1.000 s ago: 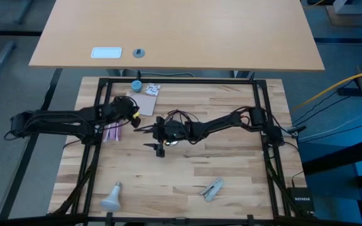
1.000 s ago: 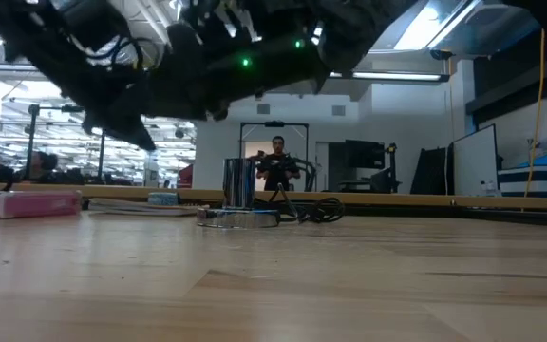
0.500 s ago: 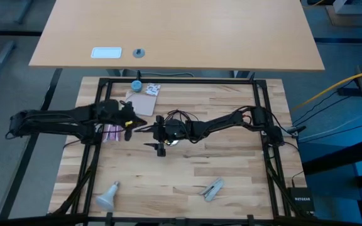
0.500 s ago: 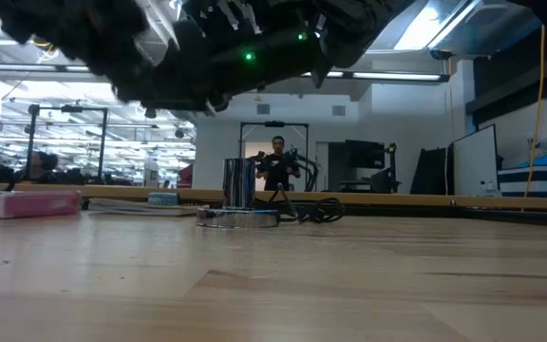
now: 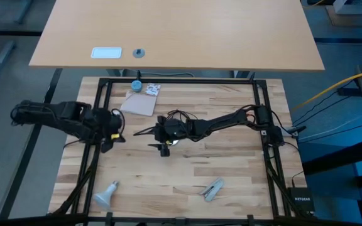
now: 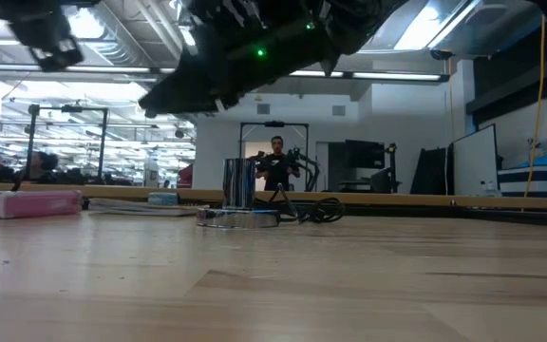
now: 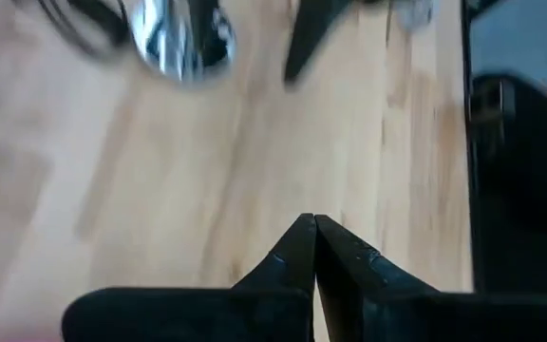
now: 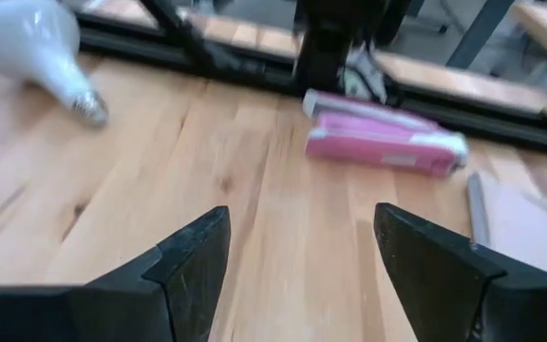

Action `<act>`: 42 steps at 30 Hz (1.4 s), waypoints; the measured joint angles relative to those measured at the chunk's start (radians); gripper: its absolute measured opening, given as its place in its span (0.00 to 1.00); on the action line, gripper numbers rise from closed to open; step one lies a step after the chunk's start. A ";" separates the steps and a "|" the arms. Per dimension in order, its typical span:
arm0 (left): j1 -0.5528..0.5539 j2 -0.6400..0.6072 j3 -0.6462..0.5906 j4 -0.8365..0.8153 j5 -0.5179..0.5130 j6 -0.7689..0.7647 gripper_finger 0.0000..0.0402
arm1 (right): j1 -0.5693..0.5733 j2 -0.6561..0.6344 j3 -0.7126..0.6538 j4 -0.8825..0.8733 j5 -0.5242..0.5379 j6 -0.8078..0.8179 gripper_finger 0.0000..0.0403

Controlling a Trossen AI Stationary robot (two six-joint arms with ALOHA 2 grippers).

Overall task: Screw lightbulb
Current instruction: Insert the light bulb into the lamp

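- left arm pulled back toward the table's left edge; a second ago it reached in near the pink box, now the left gripper (image 5: 109, 133) sits over the left frame rail, fingers (image 7: 297, 249) pressed together, holding nothing
- right arm barely moved: right gripper (image 5: 162, 148) hovers over the middle of the wooden table (image 5: 231, 169), just above the shiny silver disc (image 6: 238, 218) with black cord; fingers (image 8: 193, 252) spread wide, empty
- pink box (image 8: 383, 144) now covered by the left arm in the high view; seen from right wrist view lying beside the black frame
- lightbulb (image 5: 105, 196) lies on its side at the near-left corner, well apart from both grippers; it shifted slightly left from a second ago, nothing seen touching it
- meaning for task: bulb not yet picked up, screwing not started; left arm's retreat looks like repositioning toward the bulb, a guess only
- blue cap (image 5: 136, 85) and metal clip (image 5: 212, 188) untouched
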 joint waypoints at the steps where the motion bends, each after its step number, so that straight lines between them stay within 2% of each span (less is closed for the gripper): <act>1: -0.022 0.005 0.003 -0.026 0.004 -0.027 0.00 | 0.000 -0.001 0.000 -0.018 0.000 0.000 0.66; 6: -0.098 0.035 0.004 -0.110 0.046 -0.171 0.01 | 0.000 -0.020 -0.001 -0.072 0.007 -0.024 0.66; 11: -0.116 0.068 0.004 -0.153 0.112 -0.268 0.07 | 0.000 -0.032 -0.001 -0.077 0.002 -0.054 0.66; 20: -0.138 0.139 0.004 -0.154 0.153 -0.511 0.40 | 0.008 -0.050 0.000 -0.103 -0.027 -0.124 0.66; 25: -0.173 0.215 0.003 -0.152 0.241 -0.668 0.51 | 0.033 -0.051 0.000 -0.178 -0.055 -0.158 0.66; 32: -0.270 0.361 0.003 -0.149 0.257 -0.703 0.52 | 0.075 -0.051 0.000 -0.214 -0.043 -0.177 0.66; 38: -0.346 0.483 0.003 -0.149 0.355 -0.734 0.53 | 0.102 -0.051 0.000 -0.211 0.001 -0.185 0.66; 42: -0.407 0.554 0.003 -0.132 0.384 -0.734 0.53 | 0.108 -0.051 0.000 -0.213 0.007 -0.185 0.66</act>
